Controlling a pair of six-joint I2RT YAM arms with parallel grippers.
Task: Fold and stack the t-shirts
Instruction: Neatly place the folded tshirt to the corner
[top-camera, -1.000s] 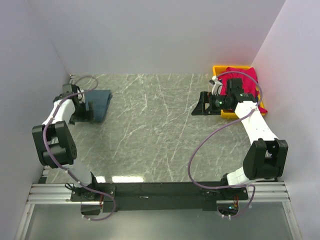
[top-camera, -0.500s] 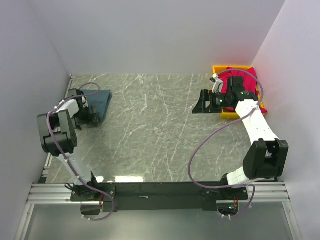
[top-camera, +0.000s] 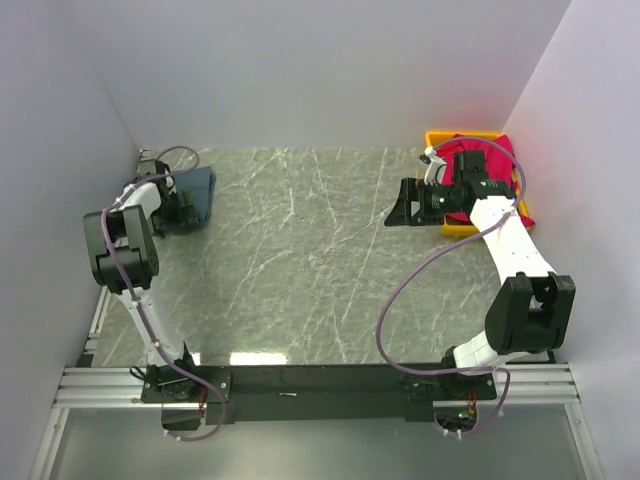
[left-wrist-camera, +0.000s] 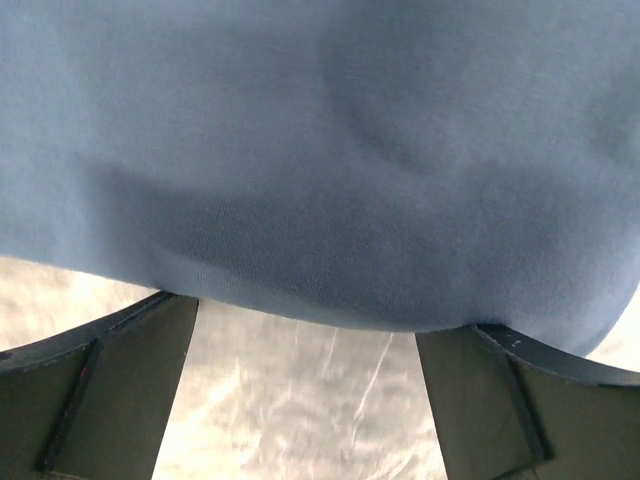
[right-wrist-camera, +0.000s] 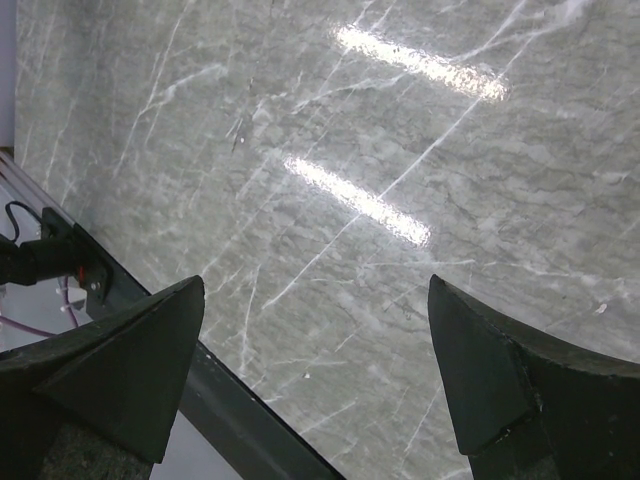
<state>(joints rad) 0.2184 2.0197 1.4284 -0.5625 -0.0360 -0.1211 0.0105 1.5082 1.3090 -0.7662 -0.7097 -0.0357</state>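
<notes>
L pincer (top-camera: 178, 210) released, jaws wide at slate-blue t-shirt (top-camera: 199, 188) edge, far-left table (top-camera: 300, 260) corner | R pincer (top-camera: 402, 207) released, above bare table | crimson t-shirt (top-camera: 497, 154) heaped in yellow bin (top-camera: 437, 137), far right

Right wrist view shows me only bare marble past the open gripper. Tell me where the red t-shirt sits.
Observer: The red t-shirt is bunched in the yellow bin at the far right corner, behind the right gripper.
Operator: Report the other shirt.
Observer: The blue-grey t-shirt lies near the far left corner of the table.
Operator: Give me the left gripper.
Observer: The left gripper is open at that shirt's edge, not closed on cloth.
</notes>
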